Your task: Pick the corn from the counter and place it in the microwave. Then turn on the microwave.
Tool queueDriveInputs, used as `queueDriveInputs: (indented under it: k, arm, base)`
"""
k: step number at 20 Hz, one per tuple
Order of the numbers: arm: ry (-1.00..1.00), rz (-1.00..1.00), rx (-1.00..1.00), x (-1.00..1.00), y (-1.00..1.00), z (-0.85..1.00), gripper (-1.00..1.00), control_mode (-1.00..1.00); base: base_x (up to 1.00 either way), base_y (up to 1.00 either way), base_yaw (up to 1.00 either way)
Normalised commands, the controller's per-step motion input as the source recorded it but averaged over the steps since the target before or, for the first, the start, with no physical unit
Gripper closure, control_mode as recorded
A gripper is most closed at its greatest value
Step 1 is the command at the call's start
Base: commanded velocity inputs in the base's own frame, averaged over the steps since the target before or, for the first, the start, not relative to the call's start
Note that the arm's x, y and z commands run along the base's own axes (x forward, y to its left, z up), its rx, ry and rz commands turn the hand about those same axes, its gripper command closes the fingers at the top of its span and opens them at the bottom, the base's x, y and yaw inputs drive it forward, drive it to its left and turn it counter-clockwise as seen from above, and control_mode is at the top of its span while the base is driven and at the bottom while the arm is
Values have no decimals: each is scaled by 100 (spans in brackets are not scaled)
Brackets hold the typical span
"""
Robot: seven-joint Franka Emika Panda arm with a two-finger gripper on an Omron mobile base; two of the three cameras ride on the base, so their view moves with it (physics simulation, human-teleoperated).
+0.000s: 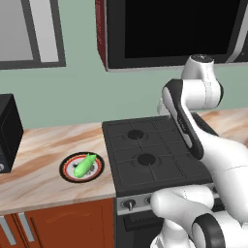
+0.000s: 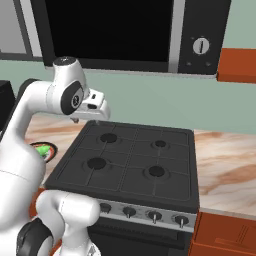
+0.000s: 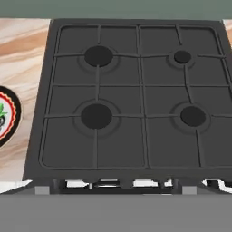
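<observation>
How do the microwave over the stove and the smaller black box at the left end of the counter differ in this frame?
The microwave hangs high on the wall above the stove; the black box stands on the counter. The microwave is much wider than the box. The microwave has silver-grey trim and a dark-red side; the box looks black all over. Both have dark fronts, and each carries a round knob.

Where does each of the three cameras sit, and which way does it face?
Left base view: behind the arm's left, facing the stovetop, corn on its plate; arm at right.
Right base view: behind its right, facing the same stovetop and microwave; arm at left.
Hand view: looks forward and down at a slant over the burners.
All three share the stovetop.
</observation>
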Motion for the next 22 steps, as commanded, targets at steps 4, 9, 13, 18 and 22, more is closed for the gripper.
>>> queueDriveInputs:
  k: [4,9,13,18,22]
  arm:
    - [-17,-8,-1,-34,-34,23,-100,-100]
    - [-13,-7,-1,-19,-51,27,-100,-100]
    - [-9,-6,0,-19,-56,37,-100,-100]
    - [-7,-8,0,-19,-53,35,-100,-100]
    - [-4,-8,1,-17,-48,37,-100,-100]
  base:
    - [0,0,0]
    - [0,0,0]
    - [0,0,0]
    - [0,0,0]
    - [0,0,0]
